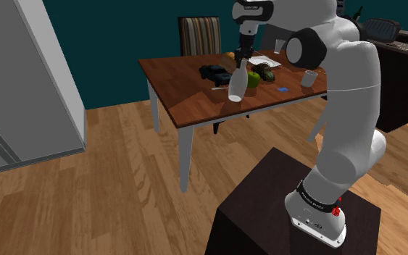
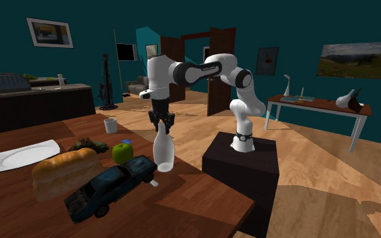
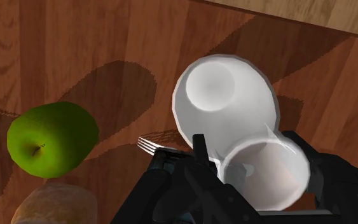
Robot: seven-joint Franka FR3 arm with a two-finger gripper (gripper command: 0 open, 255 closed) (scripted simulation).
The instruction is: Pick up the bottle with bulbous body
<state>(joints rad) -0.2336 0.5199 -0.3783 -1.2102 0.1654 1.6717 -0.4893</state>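
Pincer: black pincer (image 2: 162, 126) is clamping on the narrow neck of the white bottle, fingers (image 3: 199, 156) pressing in from either side, with no gap showing in the wrist view.
Bottle: the bulbous white bottle (image 2: 163, 151) is hanging directly beneath the pincer, round belly lowest. It looks to be riding just clear of the wooden surface (image 1: 188, 90) and is leaning slightly off the pincer's own line.
Neighbours: a green apple (image 3: 50, 147) is sitting near the pincer, off to one side. Fork tines (image 3: 149, 144) are peeking out just beside the fingers, down on the surface. A bread loaf (image 2: 63, 170) and a dark toy car (image 2: 111, 191) are lying a little farther out from the pincer.
Stage: by my reading the grasp is made and the lift is only just getting going, so there is very little height in hand.
Risk, slipping: the pincer is gripping a smooth neck with all the weight hanging below it. If the squeeze is light, that neck could be sliding out through the fingers.
Risk, swinging: the bottle is already tilting. A quick move could set the belly pivoting between the fingers and working the hold loose.
Risk, bumping: going sideways this low could be clipping the apple or the toy car.
Next call: rising straight up and slowly looks like the safe play.
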